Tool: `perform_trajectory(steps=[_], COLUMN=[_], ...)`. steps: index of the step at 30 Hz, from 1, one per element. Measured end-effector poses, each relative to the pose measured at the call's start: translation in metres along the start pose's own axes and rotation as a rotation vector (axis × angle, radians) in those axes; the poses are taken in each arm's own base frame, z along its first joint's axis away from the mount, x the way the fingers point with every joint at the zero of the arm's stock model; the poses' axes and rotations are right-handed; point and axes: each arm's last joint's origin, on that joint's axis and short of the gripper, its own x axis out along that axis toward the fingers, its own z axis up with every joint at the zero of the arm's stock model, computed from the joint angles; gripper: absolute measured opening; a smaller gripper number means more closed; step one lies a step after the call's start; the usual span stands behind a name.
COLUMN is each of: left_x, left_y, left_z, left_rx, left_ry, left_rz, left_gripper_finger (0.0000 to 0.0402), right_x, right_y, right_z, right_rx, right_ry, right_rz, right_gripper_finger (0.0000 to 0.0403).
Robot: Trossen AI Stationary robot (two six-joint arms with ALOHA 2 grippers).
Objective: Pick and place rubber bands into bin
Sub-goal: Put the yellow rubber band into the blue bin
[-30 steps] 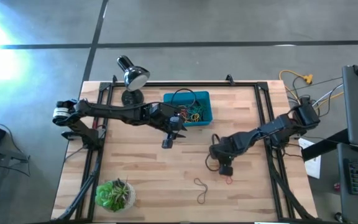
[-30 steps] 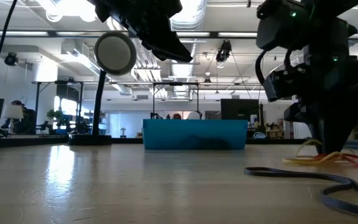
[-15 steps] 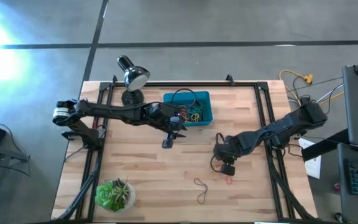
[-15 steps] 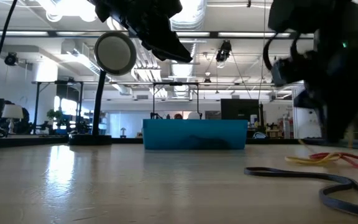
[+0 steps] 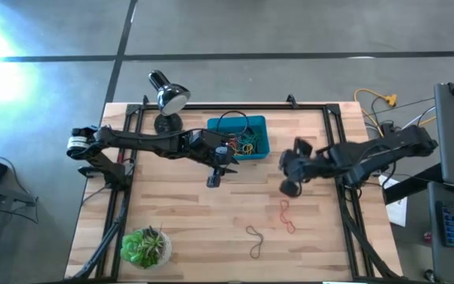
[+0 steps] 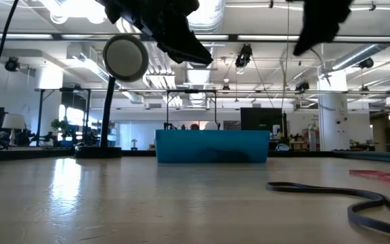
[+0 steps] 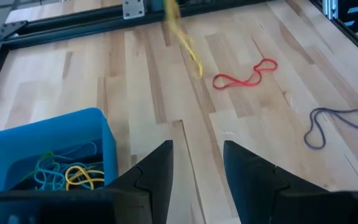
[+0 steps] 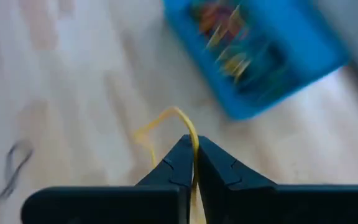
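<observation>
While the right gripper (image 5: 288, 188) hangs above the table (image 5: 172, 213), just to the right of the bin (image 5: 260, 125), its fingers (image 8: 178, 163) are pinched together on a yellow band (image 8: 166, 124), whose loop curls out past the fingertips. From the left wrist the same band (image 7: 185, 38) shows as a blurred yellow streak dangling over the boards.

Left gripper (image 5: 213, 180): poised at the bin's near left corner, fingers (image 7: 157, 168) parted, nothing between them.

Bin: teal tray at the table's far middle, long side across the table, holding a tangle of green, yellow and red bands (image 5: 247, 144); a black cable loop of the left arm arcs over it.

Loose bands on the boards: a red band (image 5: 288, 216), stretched into a thin pinched loop with its long axis running roughly front to back, lies near the table's centre right; a dark band (image 5: 254, 239), likewise drawn out into a narrow twisted loop, lies closer to the front edge and a little left of the red one. The two are apart, not touching. At table height the dark band (image 6: 337, 196) snakes across the foreground and the red band (image 6: 381, 175) lies flat to its right.

Surroundings: a desk lamp (image 5: 168, 99) stands at the far left, just beside the bin; a potted plant (image 5: 145, 246) sits at the front left corner. Nothing lies between the right gripper and the bin.
</observation>
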Motion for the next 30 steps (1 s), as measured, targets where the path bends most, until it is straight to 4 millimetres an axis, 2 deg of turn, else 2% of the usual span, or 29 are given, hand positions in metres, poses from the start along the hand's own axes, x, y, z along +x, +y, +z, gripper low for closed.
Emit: perform_trajectory(steps=[7, 14, 21, 30], left_x=[0.000, -0.001, -0.002, -0.002], left_y=[0.001, 0.001, 0.000, -0.003], left_z=[0.003, 0.006, 0.006, 0.007], left_rx=[0.001, -0.071, -0.152, -0.247], left_ry=[-0.027, -0.059, -0.055, -0.050], left_rz=[0.012, 0.016, 0.010, -0.002], left_gripper_finger=[0.0125, 0.0125, 0.0125, 0.0125], right_x=[-0.040, -0.039, -0.002, 0.079], right_y=[-0.024, -0.064, -0.110, -0.159], right_z=[0.053, 0.095, 0.120, 0.129], right_rx=[-0.111, -0.150, -0.136, -0.089], right_ry=[-0.221, -0.290, -0.282, -0.125], right_rz=[-0.180, -0.307, -0.232, -0.050], right_gripper_finger=[0.0008, 0.0008, 0.0008, 0.0008])
